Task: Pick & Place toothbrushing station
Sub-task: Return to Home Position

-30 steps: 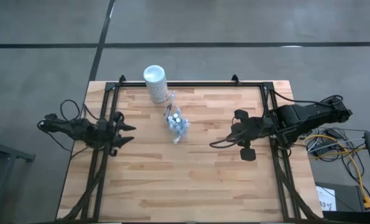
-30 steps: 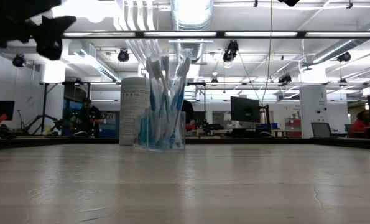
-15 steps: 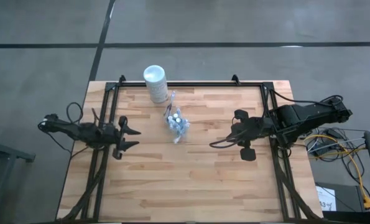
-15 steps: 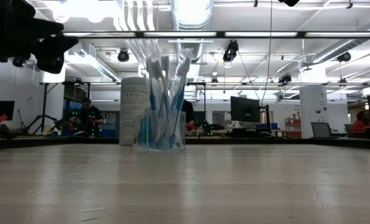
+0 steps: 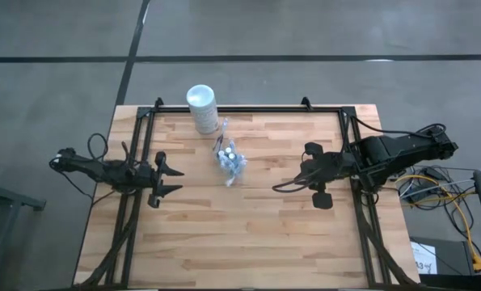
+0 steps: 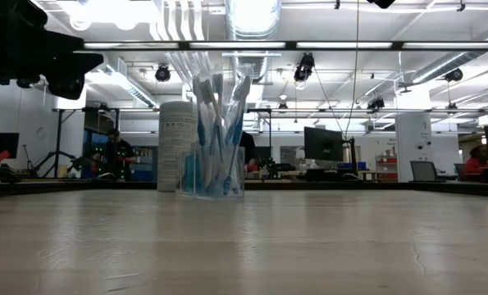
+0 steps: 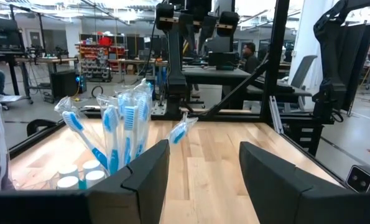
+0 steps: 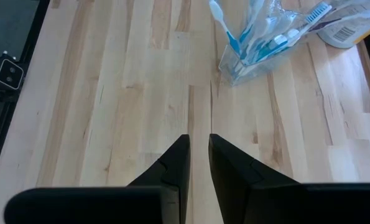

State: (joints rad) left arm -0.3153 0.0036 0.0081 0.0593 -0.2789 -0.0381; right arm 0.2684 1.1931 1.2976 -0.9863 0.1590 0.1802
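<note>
No lettering can be read on the things on the table. The white cylindrical container [image 6: 176, 146] near the surface's far edge carries a block of printed lines (too fine to make out), and in the right wrist view a white label with a barcode [image 8: 343, 30] shows, its digits too small to tell.

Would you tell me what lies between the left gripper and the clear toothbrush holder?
Only bare wood: in the high view nothing sits between the open left gripper and the toothbrush holder.
</note>
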